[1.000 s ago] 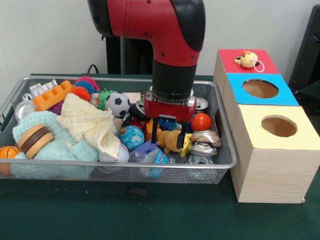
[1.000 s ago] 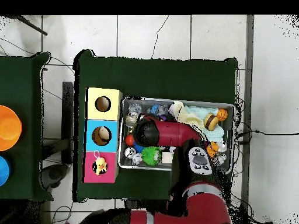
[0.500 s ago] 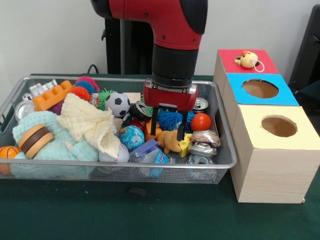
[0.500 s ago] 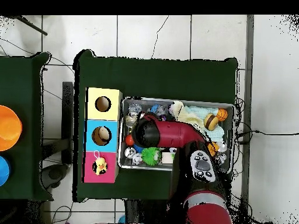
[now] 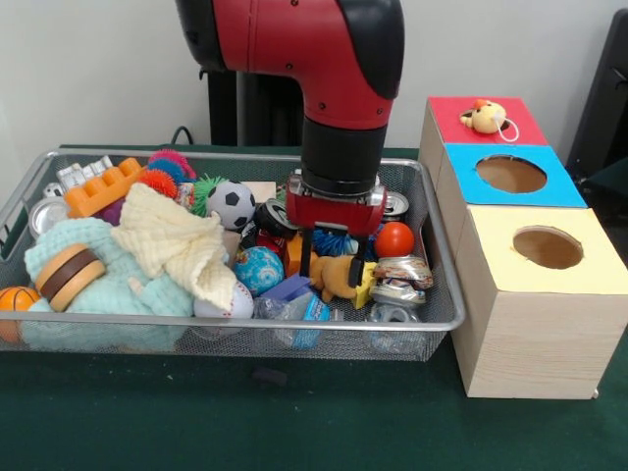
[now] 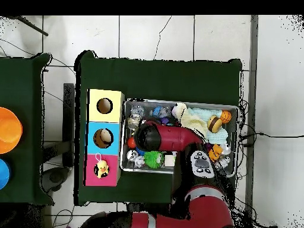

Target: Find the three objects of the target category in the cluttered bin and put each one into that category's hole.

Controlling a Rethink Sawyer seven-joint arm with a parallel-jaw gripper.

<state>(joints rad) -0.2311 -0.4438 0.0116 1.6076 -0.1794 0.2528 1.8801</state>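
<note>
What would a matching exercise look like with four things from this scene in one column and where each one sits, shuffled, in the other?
Things:
1. basketball
2. duck toy
3. red ball
4. orange block

Places, as the front view shows them:
A. on the red-topped box
B. beside the gripper, towards the boxes
C. far left corner of the bin
D. near left end of the bin

Pairs: 1-D, 2-A, 3-B, 4-C
</note>
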